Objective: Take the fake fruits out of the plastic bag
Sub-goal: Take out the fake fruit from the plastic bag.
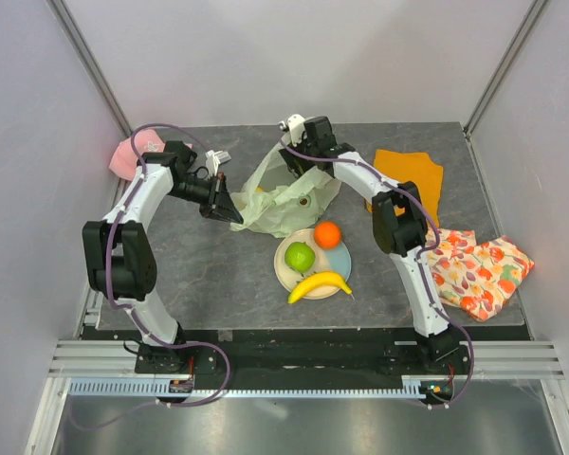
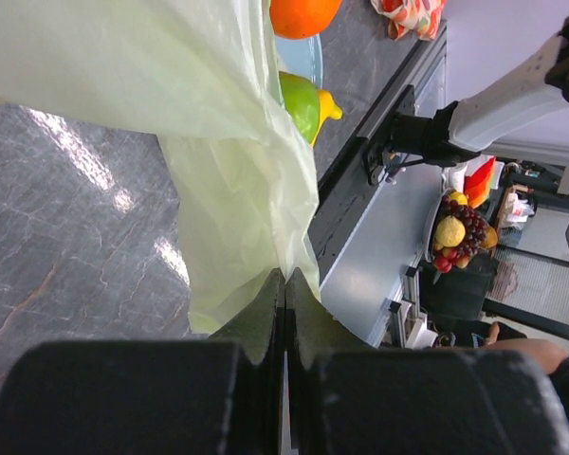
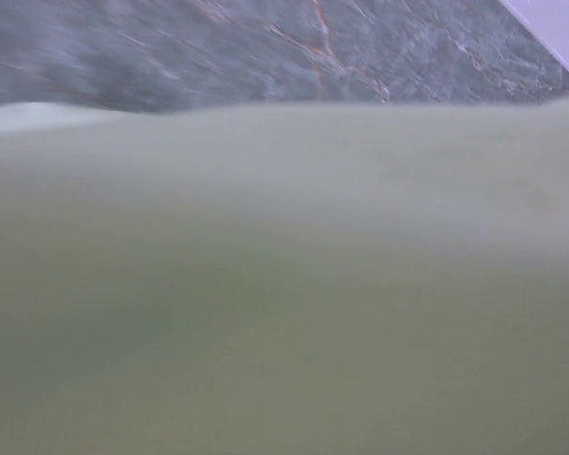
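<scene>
The pale yellow-green plastic bag lies crumpled at the table's middle back. My left gripper is shut on its left edge; in the left wrist view the closed fingertips pinch the film. My right gripper is at the bag's far top, its fingers hidden by the film. The bag fills the right wrist view. A green apple, an orange and a banana lie on the round plate in front of the bag. A small dark spot shows through the film.
A pink cap lies at the back left behind the left arm. An orange cloth lies at the back right, and a fruit-patterned cloth at the right edge. Enclosure walls stand on three sides.
</scene>
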You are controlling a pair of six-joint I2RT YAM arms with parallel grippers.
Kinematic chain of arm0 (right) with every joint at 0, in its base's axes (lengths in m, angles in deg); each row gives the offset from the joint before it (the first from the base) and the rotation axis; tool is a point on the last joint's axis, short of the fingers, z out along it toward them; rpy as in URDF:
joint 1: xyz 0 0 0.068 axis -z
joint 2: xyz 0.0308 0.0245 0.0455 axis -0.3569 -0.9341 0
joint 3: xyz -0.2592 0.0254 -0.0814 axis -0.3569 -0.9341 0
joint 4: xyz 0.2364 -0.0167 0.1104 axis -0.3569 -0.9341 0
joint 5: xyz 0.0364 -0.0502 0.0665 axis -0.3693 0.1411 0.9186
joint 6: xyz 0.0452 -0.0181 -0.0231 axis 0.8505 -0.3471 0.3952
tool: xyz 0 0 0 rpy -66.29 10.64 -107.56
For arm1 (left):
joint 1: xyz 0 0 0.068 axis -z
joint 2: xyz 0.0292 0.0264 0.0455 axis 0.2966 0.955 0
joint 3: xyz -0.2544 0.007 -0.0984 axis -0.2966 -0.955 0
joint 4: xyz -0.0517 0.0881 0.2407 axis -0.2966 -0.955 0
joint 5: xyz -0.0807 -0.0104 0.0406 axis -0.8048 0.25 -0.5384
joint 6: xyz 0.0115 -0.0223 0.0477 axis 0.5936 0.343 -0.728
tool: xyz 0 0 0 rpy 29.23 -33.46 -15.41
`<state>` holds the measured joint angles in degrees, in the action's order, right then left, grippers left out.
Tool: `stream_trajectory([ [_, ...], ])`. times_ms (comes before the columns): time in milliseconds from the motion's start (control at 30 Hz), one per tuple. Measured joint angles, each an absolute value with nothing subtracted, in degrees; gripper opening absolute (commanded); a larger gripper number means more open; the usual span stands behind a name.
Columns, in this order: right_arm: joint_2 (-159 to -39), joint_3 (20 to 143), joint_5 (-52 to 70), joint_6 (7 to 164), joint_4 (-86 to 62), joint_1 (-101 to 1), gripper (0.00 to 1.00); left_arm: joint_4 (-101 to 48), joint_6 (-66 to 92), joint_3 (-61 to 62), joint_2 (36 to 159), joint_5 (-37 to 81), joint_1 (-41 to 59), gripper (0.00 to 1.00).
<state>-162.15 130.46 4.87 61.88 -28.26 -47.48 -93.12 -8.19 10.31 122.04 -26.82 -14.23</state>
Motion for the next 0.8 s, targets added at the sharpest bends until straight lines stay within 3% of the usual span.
stream_trajectory([
  [433, -135.57, 117.19, 37.41, 79.78, -31.95, -46.54, 0.63, -93.51, -8.17, 20.58, 124.97, -26.77, -14.21, 0.01],
  [800, -134.35, 110.81, 49.28, 90.36, -34.18, -45.95, 0.61, -93.41, -8.13, 25.48, 124.99, -26.47, -14.23, 0.01],
])
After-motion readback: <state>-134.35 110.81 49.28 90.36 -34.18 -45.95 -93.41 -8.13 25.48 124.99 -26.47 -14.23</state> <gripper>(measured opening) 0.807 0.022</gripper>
